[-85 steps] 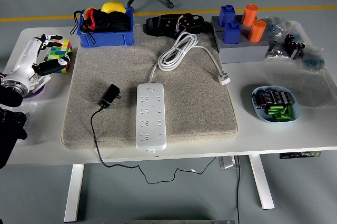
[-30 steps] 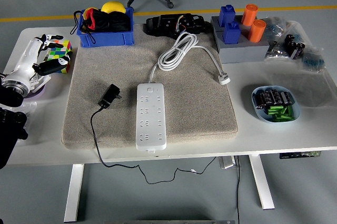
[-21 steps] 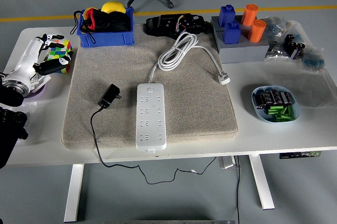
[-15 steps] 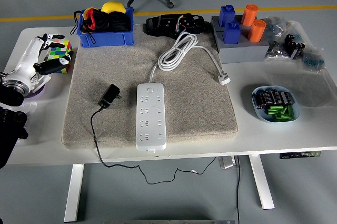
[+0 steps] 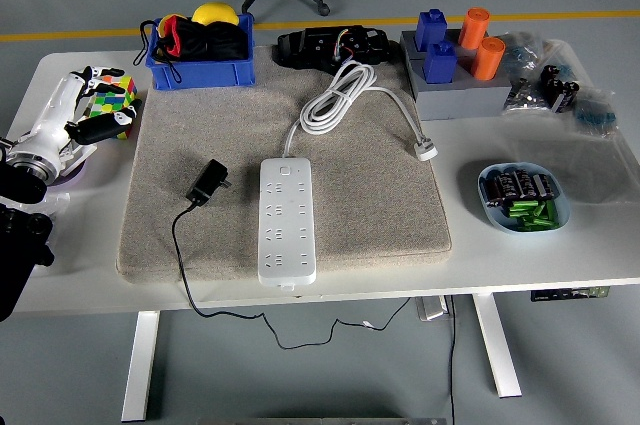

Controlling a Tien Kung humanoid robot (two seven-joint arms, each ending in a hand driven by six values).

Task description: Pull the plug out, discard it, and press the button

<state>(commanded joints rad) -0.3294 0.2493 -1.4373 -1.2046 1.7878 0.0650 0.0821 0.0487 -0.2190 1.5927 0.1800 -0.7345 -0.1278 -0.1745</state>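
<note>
One high head view looks forward and down over the whole table (image 5: 600,245).

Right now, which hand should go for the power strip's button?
Left, probably. The left hand is at the table's left edge with relaxed, empty fingers; the right is out of view. The black plug already lies on the mat, out of the power strip.

White left hand (image 5: 62,123), black fingertip segments, black forearm.

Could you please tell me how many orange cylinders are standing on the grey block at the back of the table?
2: one orange cylinder at the far edge of the grey block, the other just in front of it, to the right; none seems hidden.
</note>
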